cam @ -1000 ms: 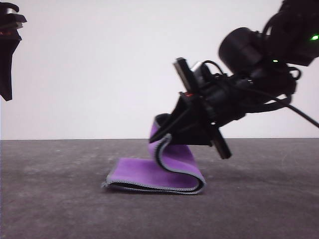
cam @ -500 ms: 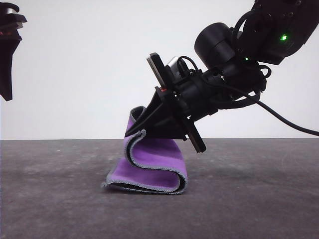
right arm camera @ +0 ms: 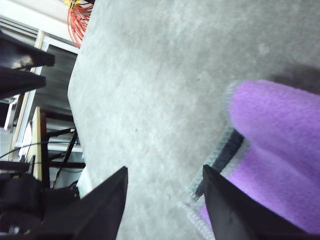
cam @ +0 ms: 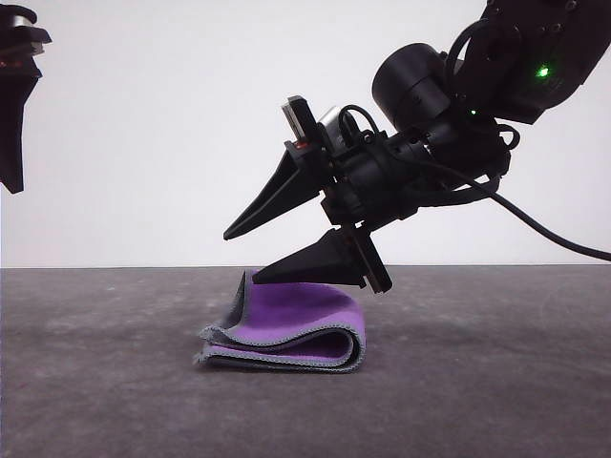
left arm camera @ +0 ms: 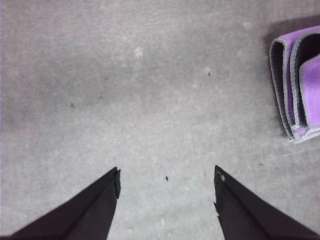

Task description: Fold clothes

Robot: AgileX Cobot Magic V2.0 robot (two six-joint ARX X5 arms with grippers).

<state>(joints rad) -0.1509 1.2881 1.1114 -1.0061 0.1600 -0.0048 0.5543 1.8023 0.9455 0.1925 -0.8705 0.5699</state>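
- Left gripper (cam: 17, 176): black, hangs high at the far left edge in the front view, well apart from the cloth. In the left wrist view its two black pointed fingers (left arm camera: 95, 207) stand spread over bare surface, holding nothing.
- Grey, matte, slightly textured table (cam: 105, 382): bare between the left gripper and the cloth; nothing lies in the way on this side.
- Small soft cloth, purple on the outside with a dark charcoal inner face and light-grey stitched hem (cam: 291, 334): lies on the table near the middle, doubled over into a flat stack. Closed fold on the right, loose hems on the left. The top layer's left edge curls up a little and does not lie flush.
- Right gripper (cam: 239, 256): black, pointed fingers spread wide, nothing between them. The lower finger hovers just above the top layer; contact cannot be told.
- Progress, as a judgement: one fold looks made and released. Left to do: perhaps flatten the raised edge or add another fold.
- Obstruction: the right arm hangs over the cloth and would hinder a left-arm approach from above.
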